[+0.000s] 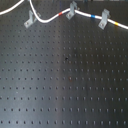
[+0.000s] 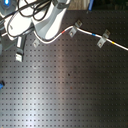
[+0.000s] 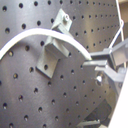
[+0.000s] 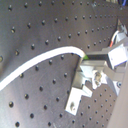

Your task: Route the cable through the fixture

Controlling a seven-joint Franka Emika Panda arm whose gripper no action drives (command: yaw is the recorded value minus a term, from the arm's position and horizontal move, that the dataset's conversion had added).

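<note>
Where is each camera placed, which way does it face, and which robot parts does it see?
First exterior view: above the board, looking down at the cable; no robot part shows.
Second exterior view: also above, looking down; the arm fills the second exterior view's upper left.
First wrist view: on the hand, close to the board, facing the fixture.
Second wrist view: the same hand and fixture from another side.
Shared: both exterior views show board and cable; both wrist views show fixture, cable, hand.
</note>
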